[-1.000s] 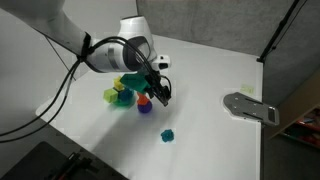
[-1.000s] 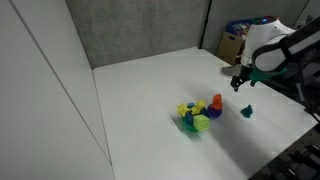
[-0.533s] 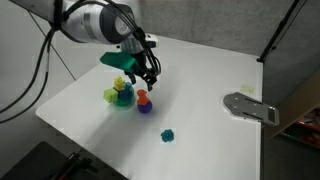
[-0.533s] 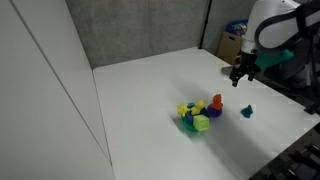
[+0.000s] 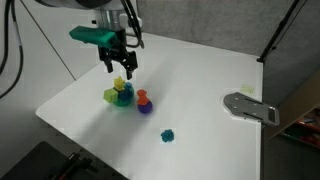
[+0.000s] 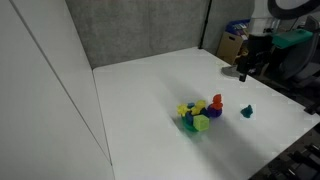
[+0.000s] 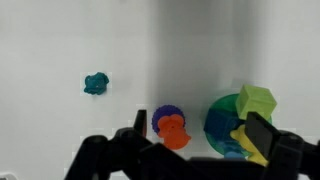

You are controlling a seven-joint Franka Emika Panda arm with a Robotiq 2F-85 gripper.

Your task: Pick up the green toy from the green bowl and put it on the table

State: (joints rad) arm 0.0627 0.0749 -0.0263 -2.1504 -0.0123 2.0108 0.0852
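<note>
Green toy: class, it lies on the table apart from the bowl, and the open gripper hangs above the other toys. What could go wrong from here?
1. The gripper hangs open over the green bowl, which is heaped with yellow, green and blue toy pieces. A careless descent could spill them or shove the bowl.
2. The green toy is small and lies loose on the table. A low sweep of the arm might knock it away.

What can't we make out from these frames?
- Green bowl inside: partly covered by yellow, green and blue toy pieces in every view.
- Green toy shape: too small in both exterior views, blurred in wrist view.
- Gripper body: cut off by wrist view's bottom edge.
</note>
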